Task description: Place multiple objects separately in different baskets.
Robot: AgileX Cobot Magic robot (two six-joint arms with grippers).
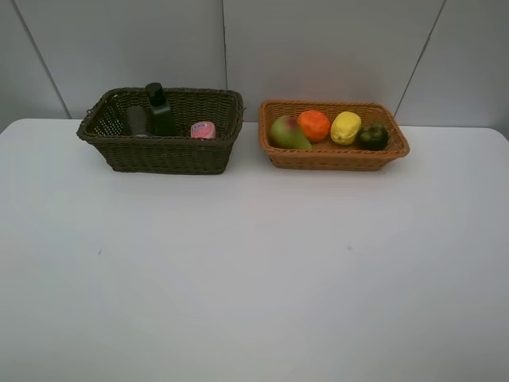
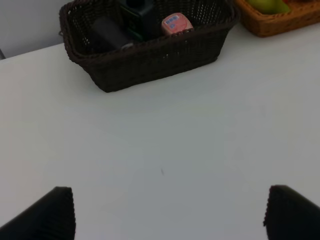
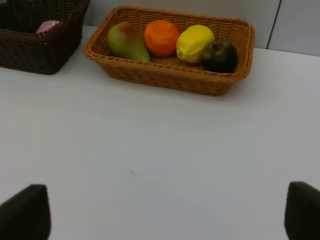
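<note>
Both sets of fingers (image 2: 167, 212) (image 3: 167, 215) hang spread and empty low in the wrist frames, while fruit fills the tan basket (image 1: 334, 157) upper right and bottles, apparently, the dark basket (image 1: 163, 155) upper left.

Fruit (image 1: 314, 125) fills tan basket (image 1: 334, 157); bottles (image 1: 159, 109) in dark basket (image 1: 159, 155).

The light is bright and soft, and the white table (image 1: 254, 278) has no glare. Small dark shadows sit under both baskets. The wrist pictures look a bit blurry.
</note>
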